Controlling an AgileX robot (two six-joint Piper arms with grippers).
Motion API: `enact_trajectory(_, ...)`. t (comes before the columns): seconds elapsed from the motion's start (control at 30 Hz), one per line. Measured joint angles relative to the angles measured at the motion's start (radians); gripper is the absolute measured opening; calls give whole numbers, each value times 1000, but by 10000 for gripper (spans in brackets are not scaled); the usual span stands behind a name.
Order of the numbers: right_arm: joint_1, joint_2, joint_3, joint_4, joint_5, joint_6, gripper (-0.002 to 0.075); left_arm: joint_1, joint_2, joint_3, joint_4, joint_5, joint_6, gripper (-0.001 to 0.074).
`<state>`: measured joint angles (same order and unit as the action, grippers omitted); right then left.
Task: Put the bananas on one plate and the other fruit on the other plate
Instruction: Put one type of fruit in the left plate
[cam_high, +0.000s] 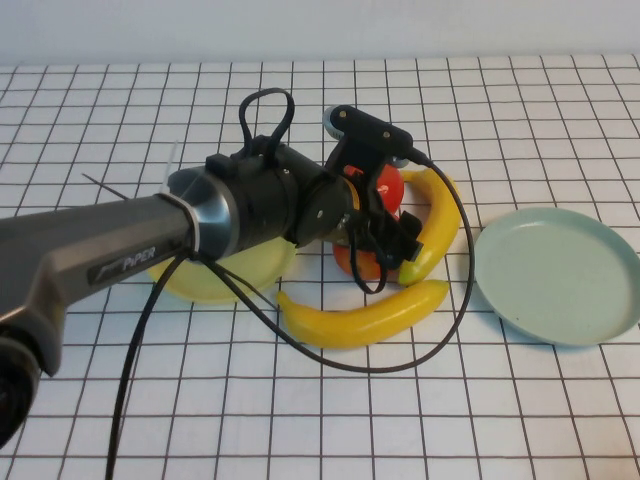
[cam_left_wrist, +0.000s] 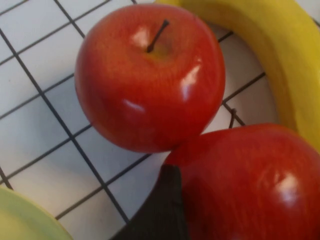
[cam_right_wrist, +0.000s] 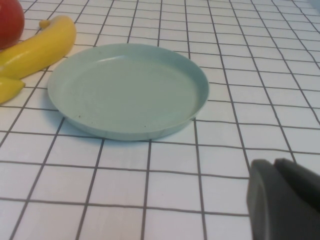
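Left arm (cam_high: 120, 250) stretched across the grid table (cam_high: 300, 420), covering most of the yellow plate (cam_high: 215, 280) just behind the gripper. Left gripper (cam_high: 385, 250) down over the two apples; jaws parted around the near apple (cam_high: 355, 262), one dark finger (cam_left_wrist: 160, 210) touching its side, closure not confirmed. Mint plate (cam_high: 555, 275) well off to the right of the left gripper, bare. Front banana (cam_high: 365, 315) just below the gripper, long axis left to right, ends curling up. Second banana (cam_high: 435, 225) beside the gripper's right, arching around the apples. Far apple (cam_high: 388, 185) mostly hidden in high view; left wrist view shows it whole, stem (cam_left_wrist: 157, 35) up, touching the near apple. Right gripper (cam_right_wrist: 285, 200) seen only in right wrist view, near the mint plate; fingers shut, holding nothing.
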<state>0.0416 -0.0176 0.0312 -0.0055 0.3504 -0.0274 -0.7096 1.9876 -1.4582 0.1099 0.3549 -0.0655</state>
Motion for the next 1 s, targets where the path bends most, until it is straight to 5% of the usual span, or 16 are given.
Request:
enact_trajectory(0.63, 0, 0, 0, 0, 0, 0, -15, -2, 3, -9, 87, 44, -80, 582)
enact_trajectory(1.0, 0, 0, 0, 0, 0, 0, -15, 53, -281, 74, 227, 56, -151, 582)
